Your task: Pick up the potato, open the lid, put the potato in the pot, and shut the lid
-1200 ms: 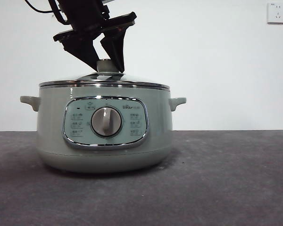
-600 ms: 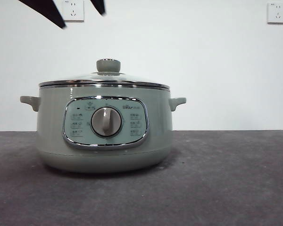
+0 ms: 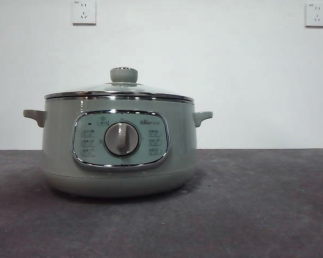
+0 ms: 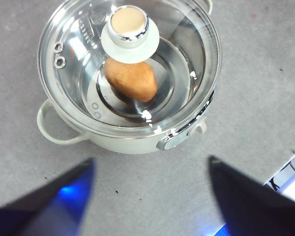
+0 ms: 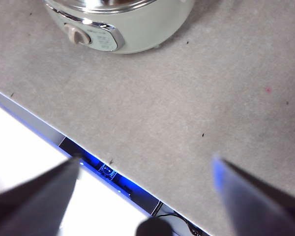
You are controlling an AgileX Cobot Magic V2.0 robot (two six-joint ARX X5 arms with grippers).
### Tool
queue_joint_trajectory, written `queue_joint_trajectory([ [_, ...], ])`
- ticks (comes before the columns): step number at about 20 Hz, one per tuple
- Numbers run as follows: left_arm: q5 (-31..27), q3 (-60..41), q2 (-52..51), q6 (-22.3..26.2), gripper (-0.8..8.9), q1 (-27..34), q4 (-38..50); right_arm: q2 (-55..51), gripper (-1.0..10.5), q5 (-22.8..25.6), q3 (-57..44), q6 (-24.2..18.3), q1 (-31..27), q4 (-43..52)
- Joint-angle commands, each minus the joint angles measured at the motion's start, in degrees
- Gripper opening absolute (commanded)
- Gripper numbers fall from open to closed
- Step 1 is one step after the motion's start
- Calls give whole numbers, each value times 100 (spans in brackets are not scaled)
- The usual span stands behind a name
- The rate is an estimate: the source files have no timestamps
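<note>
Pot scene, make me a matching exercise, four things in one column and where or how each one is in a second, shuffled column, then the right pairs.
Things:
1. potato
2. lid
3. left gripper
4. pot

Places or states:
A. open and empty, above the table in front of the pot
B. standing on the grey table
C. lying inside the pot, seen through the glass
D. closed on the pot's rim

Pairs: 1-C, 2-D, 3-A, 4-B
</note>
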Motion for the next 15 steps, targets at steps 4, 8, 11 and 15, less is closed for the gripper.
queue_joint_trajectory([
  [4,-15,-24,2,63,-7,-7,195,7,1,238,-46,0,2,0],
  [8,-13,-26,4,63,-3,-7,693,7,1,498,-46,0,2,0],
  [11,-15,-24,4,63,-3,-7,1088,7,1,498,-46,0,2,-2],
  [15,-66,-26,-57,105,-3,101,1497,7,1,498,-46,0,2,-2],
])
